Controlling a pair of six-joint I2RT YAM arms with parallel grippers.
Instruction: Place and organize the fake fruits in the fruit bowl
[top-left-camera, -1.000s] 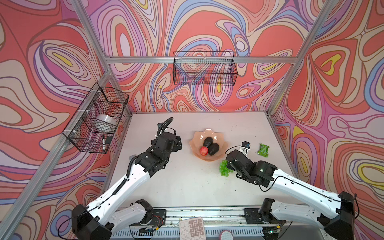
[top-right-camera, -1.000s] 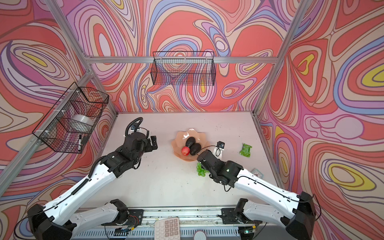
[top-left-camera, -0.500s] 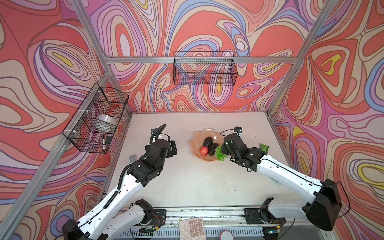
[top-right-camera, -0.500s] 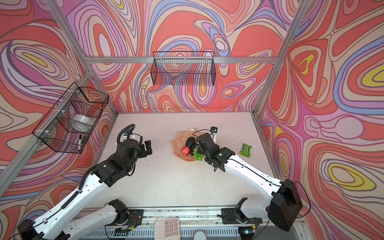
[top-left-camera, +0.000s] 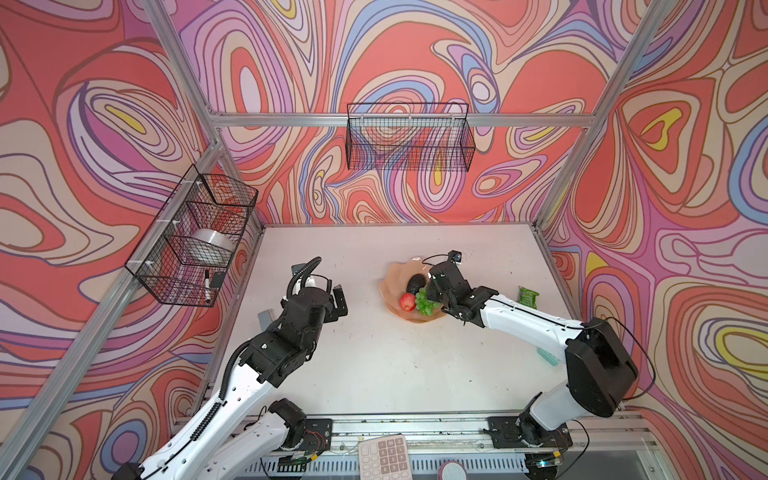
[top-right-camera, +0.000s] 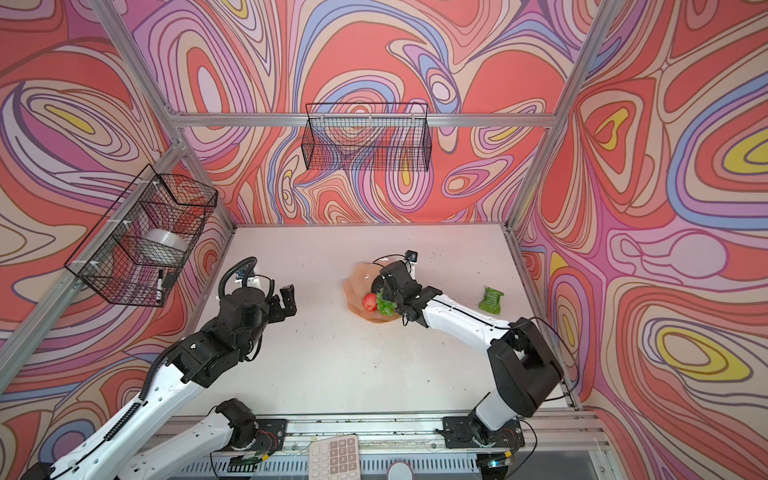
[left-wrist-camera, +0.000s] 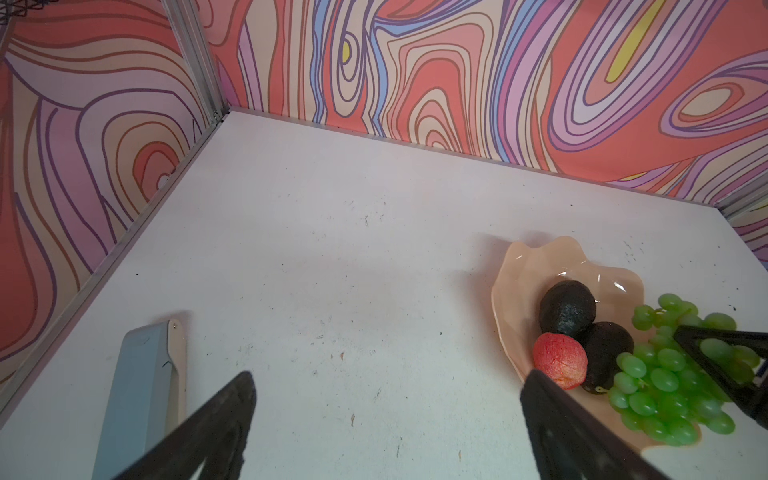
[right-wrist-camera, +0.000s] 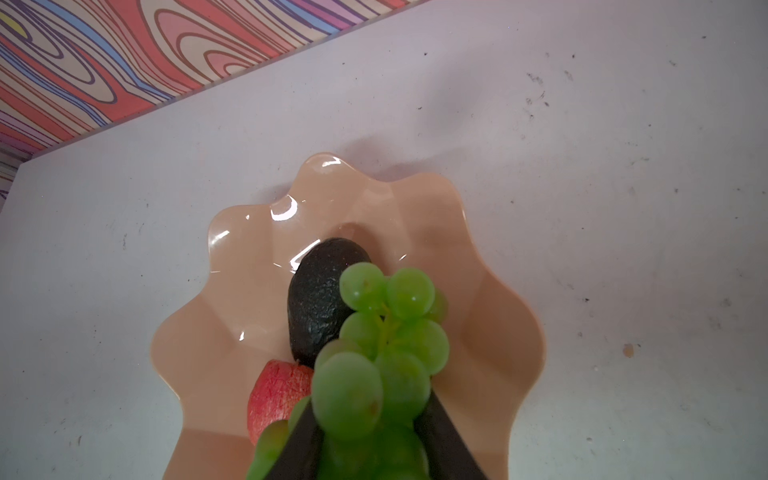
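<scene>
While the right gripper pinches the grapes over the bowl, it should lower them onto the bare side beside the avocado before letting go; the left gripper hangs wide open.

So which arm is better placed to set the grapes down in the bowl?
Right. The right gripper is shut on the grapes above the fruit bowl; the left gripper hangs open and empty over bare table, away from the bowl.
</scene>
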